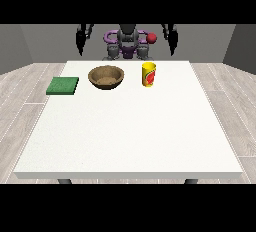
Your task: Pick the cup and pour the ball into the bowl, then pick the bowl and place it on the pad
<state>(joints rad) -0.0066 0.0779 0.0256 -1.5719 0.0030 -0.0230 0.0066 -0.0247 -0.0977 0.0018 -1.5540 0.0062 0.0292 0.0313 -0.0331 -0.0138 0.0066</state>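
The white table (125, 141) carries a brown bowl (106, 76) near its far edge, with the green pad (63, 85) close by at the view's left of the bowl and the upright yellow cup (148, 74) near at its right. Beyond the bowl, the hand at the view's left (80, 40) and the hand at the view's right (172, 40) hang over the far edge, fingers straight and released, grasping nothing.

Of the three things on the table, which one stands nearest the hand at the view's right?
The yellow cup; the brown bowl and green pad lie farther left of that hand.
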